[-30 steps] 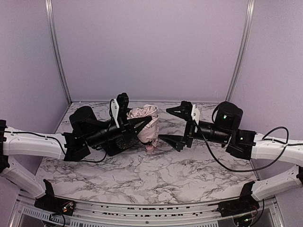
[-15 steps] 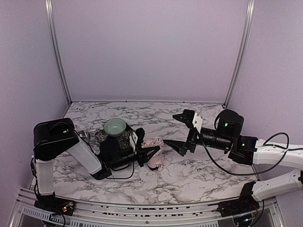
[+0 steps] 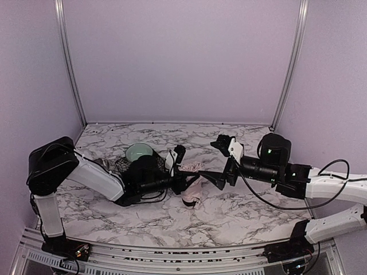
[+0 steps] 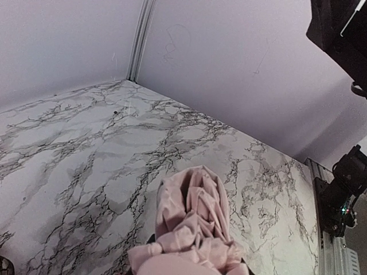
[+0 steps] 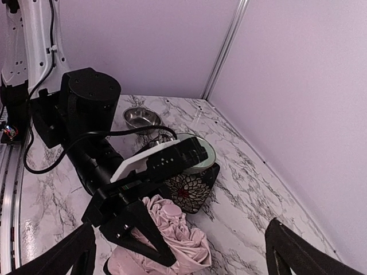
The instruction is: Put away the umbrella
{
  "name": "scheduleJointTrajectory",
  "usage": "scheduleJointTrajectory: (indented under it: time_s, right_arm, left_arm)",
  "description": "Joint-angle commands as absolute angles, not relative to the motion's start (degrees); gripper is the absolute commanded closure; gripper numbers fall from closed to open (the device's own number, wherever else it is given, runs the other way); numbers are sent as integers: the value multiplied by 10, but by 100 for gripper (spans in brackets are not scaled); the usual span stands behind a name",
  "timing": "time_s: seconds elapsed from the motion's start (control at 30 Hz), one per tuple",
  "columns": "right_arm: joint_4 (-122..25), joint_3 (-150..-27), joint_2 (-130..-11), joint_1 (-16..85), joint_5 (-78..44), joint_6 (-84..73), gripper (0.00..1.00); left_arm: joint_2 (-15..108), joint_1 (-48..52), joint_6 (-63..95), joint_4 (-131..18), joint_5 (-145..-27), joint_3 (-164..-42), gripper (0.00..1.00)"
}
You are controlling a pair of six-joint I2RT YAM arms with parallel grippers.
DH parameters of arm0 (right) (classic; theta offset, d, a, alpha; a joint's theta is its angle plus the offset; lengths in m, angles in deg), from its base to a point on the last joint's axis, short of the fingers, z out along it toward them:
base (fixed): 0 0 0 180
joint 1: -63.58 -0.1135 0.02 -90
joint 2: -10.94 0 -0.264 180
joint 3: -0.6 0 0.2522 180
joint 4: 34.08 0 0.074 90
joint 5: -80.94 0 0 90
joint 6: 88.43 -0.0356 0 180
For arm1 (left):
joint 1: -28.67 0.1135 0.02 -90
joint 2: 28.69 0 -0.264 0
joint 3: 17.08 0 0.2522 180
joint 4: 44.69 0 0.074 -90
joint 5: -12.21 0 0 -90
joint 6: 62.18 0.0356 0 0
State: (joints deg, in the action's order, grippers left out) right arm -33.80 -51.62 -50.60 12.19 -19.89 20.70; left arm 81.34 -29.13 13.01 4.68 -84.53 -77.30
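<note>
The umbrella (image 3: 191, 192), the only one here, is a collapsed bundle of pale pink fabric low over the marbled surface (image 3: 246, 206), about midway between the two arms and just right of the dishes. In the overhead view its long axis runs roughly from the back wall toward the near edge, leaning a little to the left at the near end. In the left wrist view the crumpled fabric (image 4: 192, 220) stretches straight away from the camera. I cannot tell which end carries the handle. There are two arms and two pincers. The left pincer (image 3: 184, 169) reaches in low from the left, and its black fingers (image 5: 135, 223) are closed partway on the pink fabric, holding the bundle. The right pincer (image 3: 218, 162) faces it from the right with jaws spread wide and nothing between them. One finger sits just beside the umbrella's far end and the other farther toward the back wall, and whether either touches the fabric cannot be told. There are two bowls, both left of the umbrella. A pale green bowl (image 3: 139, 152) rests on one dark floral-patterned piece (image 5: 186, 192), which stands right next to the pink fabric. A steel bowl (image 3: 102, 165) sits on the surface farther left.
</note>
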Motion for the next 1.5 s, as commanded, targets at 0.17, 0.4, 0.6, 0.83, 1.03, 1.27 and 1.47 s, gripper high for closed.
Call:
scheduleJointTrajectory:
  time_s: [0.17,0.4,0.6,0.83,1.03,1.27,1.47]
  right_arm:
    - [-405,-588,-512,126,-116,181,0]
    - [-455,-623,-536,128,-66,151,0]
    - [-467,-632,-552,128,-57,147,0]
    - [-476,-635,-556,129,-48,147,0]
    - [-478,-635,-555,129,-47,149,0]
    - [-478,-635,-558,129,-47,148,0]
    - [-481,-639,-564,130,-50,147,0]
  left_arm:
    - [780,-294,-51,-199,-962,-905,83]
    - [852,-289,-129,-246,-991,-958,72]
    - [906,-271,-163,-246,-1022,-986,65]
    - [924,-255,-148,-246,-998,-976,26]
    - [893,-255,-74,-309,-902,-965,1]
    - [836,-255,9,-380,-828,-967,1]
    - [796,-256,78,-431,-793,-976,1]
